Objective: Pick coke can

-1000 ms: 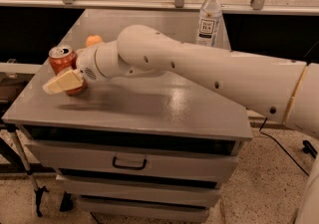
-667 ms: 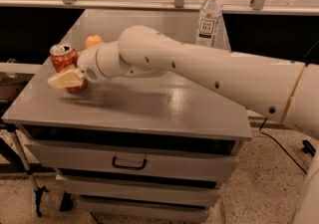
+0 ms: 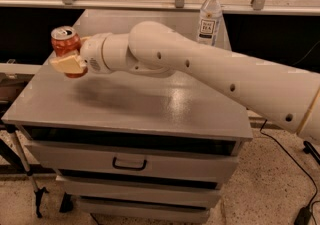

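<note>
The coke can point(image 3: 65, 44) is red with a silver top and pull tab. It is held upright in the air above the left part of the grey cabinet top point(image 3: 150, 104). My gripper point(image 3: 70, 61) is at the end of the white arm reaching in from the right, and it is shut on the can. A cream fingertip point(image 3: 67, 65) lies across the can's lower front. The can's lower part is hidden behind that finger.
A clear water bottle point(image 3: 210, 16) with a white cap stands at the back right of the cabinet top. The cabinet has drawers with a handle point(image 3: 129, 164) at the front. A railing and glass run behind the cabinet. A thin sliver of orange point(image 3: 86, 38) shows behind my wrist.
My gripper has risen with the coke can in it, lifting it off the cabinet top. The orange fruit behind is now mostly covered by my wrist.
</note>
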